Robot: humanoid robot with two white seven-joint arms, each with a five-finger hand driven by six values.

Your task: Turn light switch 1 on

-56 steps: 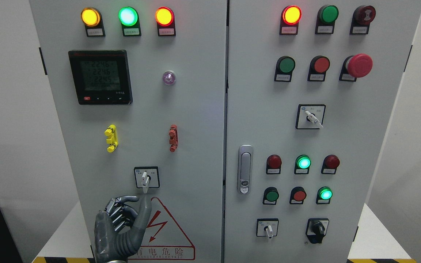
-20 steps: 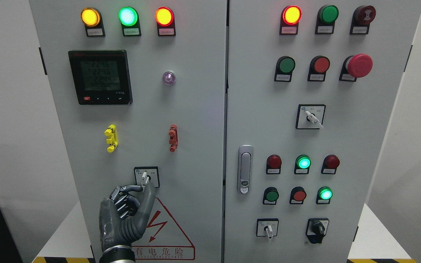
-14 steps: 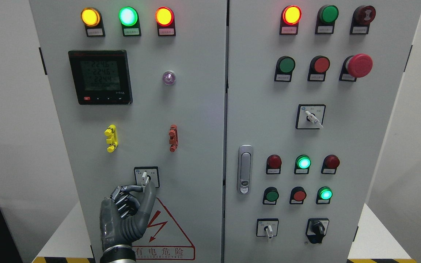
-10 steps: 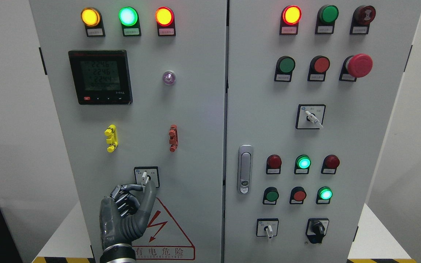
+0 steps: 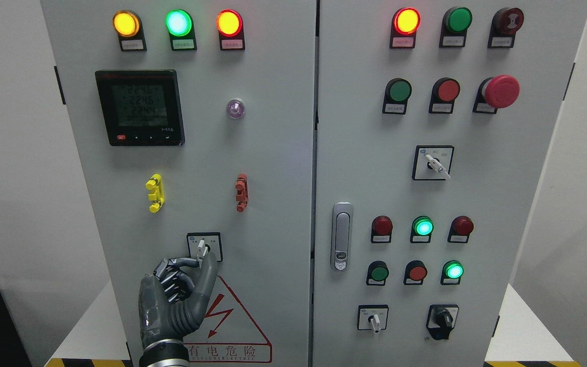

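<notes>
Switch 1 (image 5: 202, 248) sits low on the grey left door (image 5: 273, 204), its white knob pinched by the left hand (image 5: 176, 298). Under it, a red sign (image 5: 232, 326) reads "有电危险".

The robot hand (image 5: 174, 300) is dark grey with segmented metallic fingers (image 5: 171, 278) and a black wrist cuff.

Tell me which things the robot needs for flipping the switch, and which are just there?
Needed:
left hand, pinching the switch
white rotary switch

Just there:
digital meter
red mushroom button
door handle
yellow clip
</notes>
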